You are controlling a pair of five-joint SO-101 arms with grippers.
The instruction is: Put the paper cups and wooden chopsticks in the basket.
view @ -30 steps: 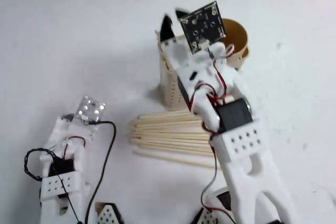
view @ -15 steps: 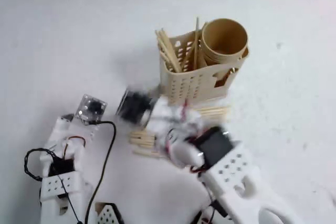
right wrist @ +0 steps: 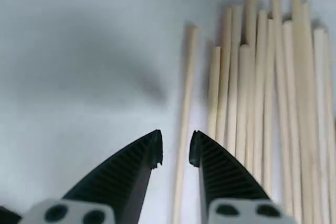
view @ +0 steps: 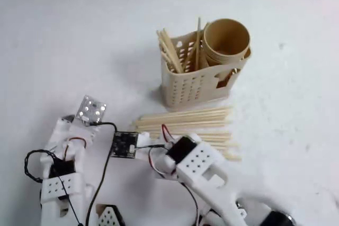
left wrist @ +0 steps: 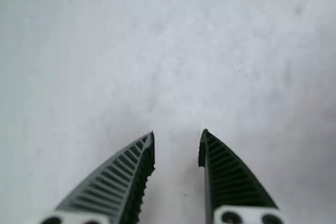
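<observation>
A sheaf of loose pale wooden chopsticks [view: 185, 123] lies flat on the white surface [view: 63, 41] in the middle of the high view. Its long axis runs left to right, just below the cream perforated plastic basket [view: 193, 86]. That basket stands upright in the upper centre, already holding stacked tan paper cups [view: 226, 36] and a few upright chopsticks [view: 170, 51]. The right arm is the nearer one, bent over the left end of the sheaf at lower centre. In its wrist view the right pincer [right wrist: 176, 153] points along the sticks' length. Its jaws are a narrow gap apart and hold nothing, and the outermost single stick [right wrist: 185, 103] runs into that gap. I cannot tell whether it touches either jaw. Closing there would likely pinch that one stick across its width. The left pincer [left wrist: 177, 145], at the lower left of the high view and well apart from the sticks, hangs over bare surface, its jaws apart and empty.
</observation>
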